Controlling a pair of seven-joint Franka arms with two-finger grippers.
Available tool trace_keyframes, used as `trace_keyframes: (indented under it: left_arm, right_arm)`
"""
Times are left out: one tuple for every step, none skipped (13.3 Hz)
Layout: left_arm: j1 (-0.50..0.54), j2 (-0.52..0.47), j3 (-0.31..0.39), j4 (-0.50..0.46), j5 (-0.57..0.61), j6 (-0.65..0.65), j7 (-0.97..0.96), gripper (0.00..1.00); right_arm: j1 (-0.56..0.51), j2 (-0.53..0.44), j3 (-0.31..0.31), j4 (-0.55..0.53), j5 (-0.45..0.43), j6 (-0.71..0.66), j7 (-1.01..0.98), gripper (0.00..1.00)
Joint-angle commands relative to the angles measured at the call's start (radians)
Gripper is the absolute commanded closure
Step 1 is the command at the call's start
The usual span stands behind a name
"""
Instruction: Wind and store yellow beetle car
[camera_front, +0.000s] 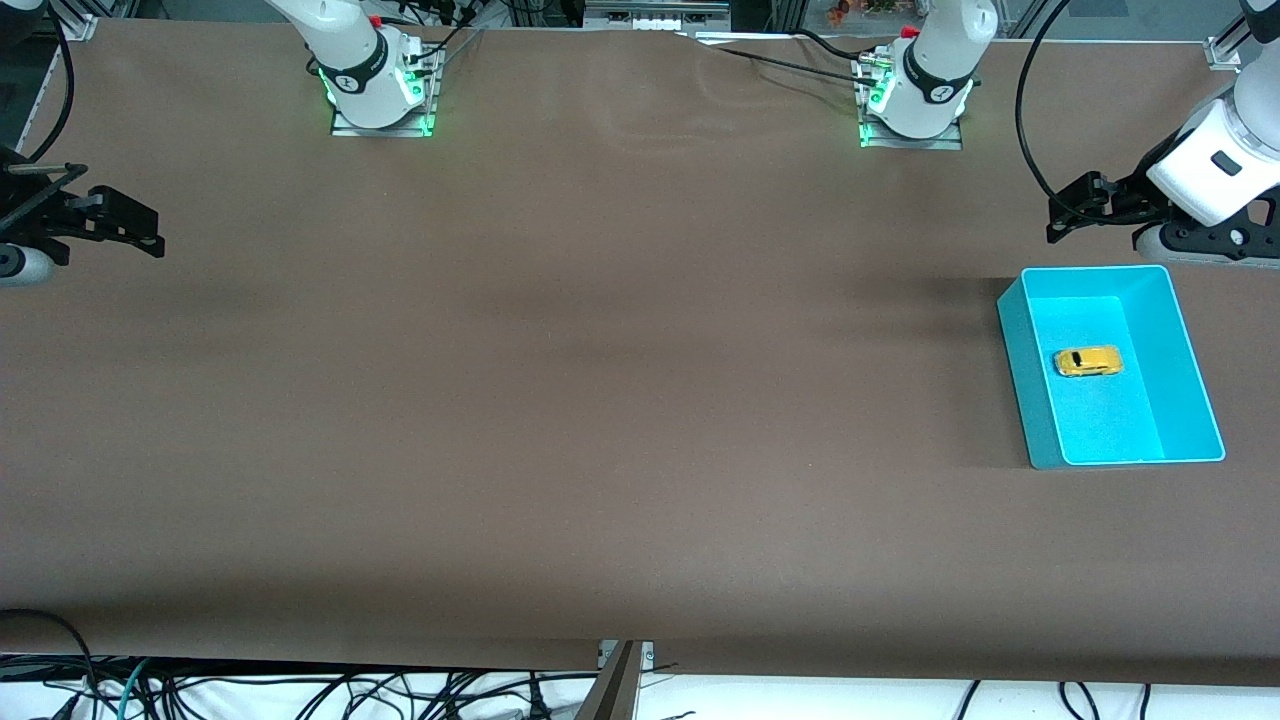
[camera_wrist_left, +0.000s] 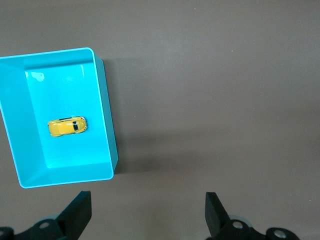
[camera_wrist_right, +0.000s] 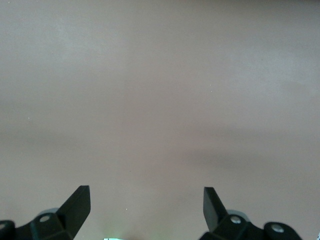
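The yellow beetle car (camera_front: 1088, 361) lies on its wheels inside the turquoise bin (camera_front: 1190, 400), near the bin's middle. It also shows in the left wrist view (camera_wrist_left: 67, 126), inside the bin (camera_wrist_left: 102, 115). My left gripper (camera_front: 1072, 214) is open and empty, held above the bare table just past the bin's edge that lies toward the robot bases; its fingers (camera_wrist_left: 75, 215) frame bare table in the left wrist view. My right gripper (camera_front: 135, 228) is open and empty over the table at the right arm's end, and its wrist view shows only bare table between its fingers (camera_wrist_right: 77, 207).
A brown cloth covers the table (camera_front: 600, 400). The two arm bases (camera_front: 380, 90) (camera_front: 915, 100) stand along the table's edge farthest from the front camera. Cables hang below the edge nearest the front camera.
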Motion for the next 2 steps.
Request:
trace_keyframes:
  left_arm:
    - [-0.001, -0.014, 0.000, -0.016, -0.006, 0.016, -0.010, 0.00]
    - [-0.001, -0.014, 0.000, -0.016, -0.006, 0.016, -0.010, 0.00]
  right_arm:
    - [-0.008, -0.012, 0.008, -0.013, -0.005, 0.008, 0.001, 0.00]
    - [-0.008, -0.012, 0.008, -0.013, -0.005, 0.008, 0.002, 0.00]
